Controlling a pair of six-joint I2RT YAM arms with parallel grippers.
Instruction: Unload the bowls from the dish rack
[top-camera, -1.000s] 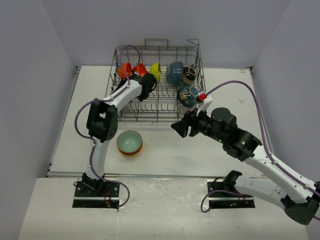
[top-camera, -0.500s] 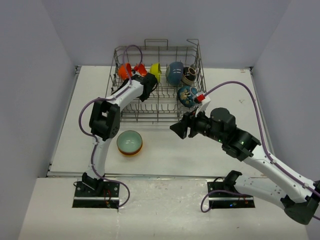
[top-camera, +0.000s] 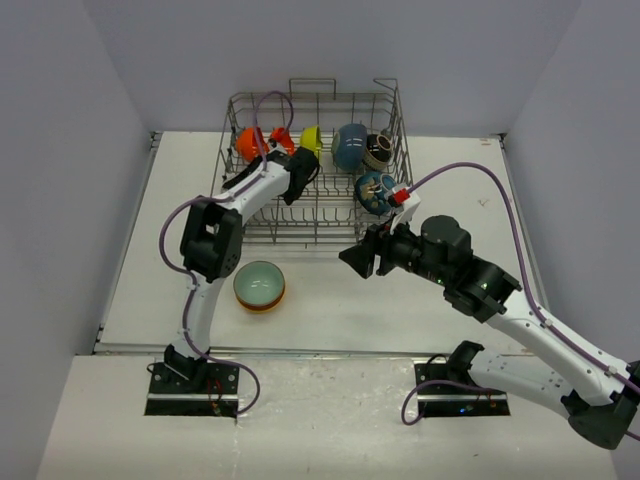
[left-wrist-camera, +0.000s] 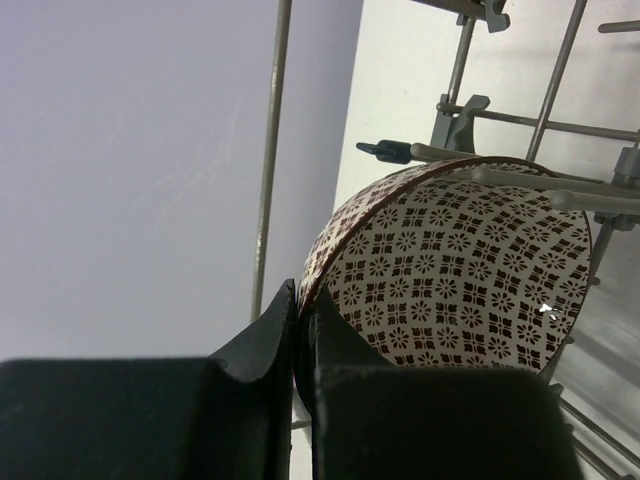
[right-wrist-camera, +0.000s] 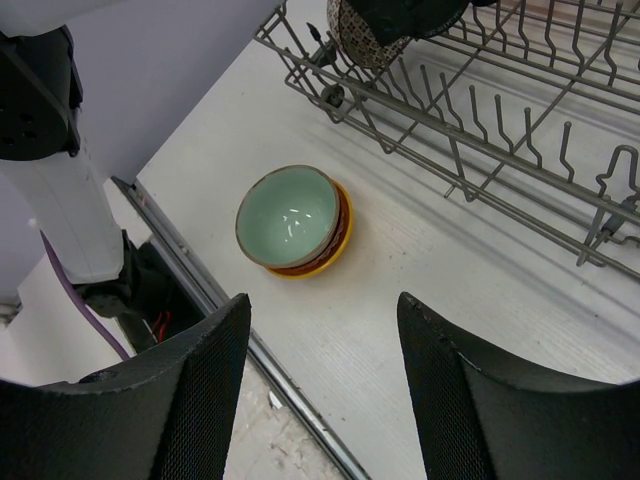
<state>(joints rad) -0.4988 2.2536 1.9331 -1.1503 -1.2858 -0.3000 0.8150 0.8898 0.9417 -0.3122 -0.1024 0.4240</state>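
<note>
The grey wire dish rack (top-camera: 322, 222) stands at the back middle. It holds an orange bowl (top-camera: 243, 143), a red bowl (top-camera: 281, 137), a yellow bowl (top-camera: 311, 140), a blue bowl (top-camera: 349, 146), a black-and-cream bowl (top-camera: 378, 150) and a dark teal patterned bowl (top-camera: 374, 192). My left gripper (top-camera: 300, 172) reaches into the rack. In the left wrist view it (left-wrist-camera: 305, 305) is shut on the rim of a cream bowl with a dark red pattern (left-wrist-camera: 460, 270), which lies tilted among the tines. My right gripper (top-camera: 358, 258) is open and empty above the table in front of the rack.
A stack of bowls with a mint bowl (top-camera: 260, 283) on top sits on the table at front left of the rack; it also shows in the right wrist view (right-wrist-camera: 288, 213). The rack's front rail and tines (right-wrist-camera: 480, 130) lie just beyond my right gripper (right-wrist-camera: 320, 330).
My left gripper has shifted a little to the right and back inside the rack. The right arm has hardly moved.
</note>
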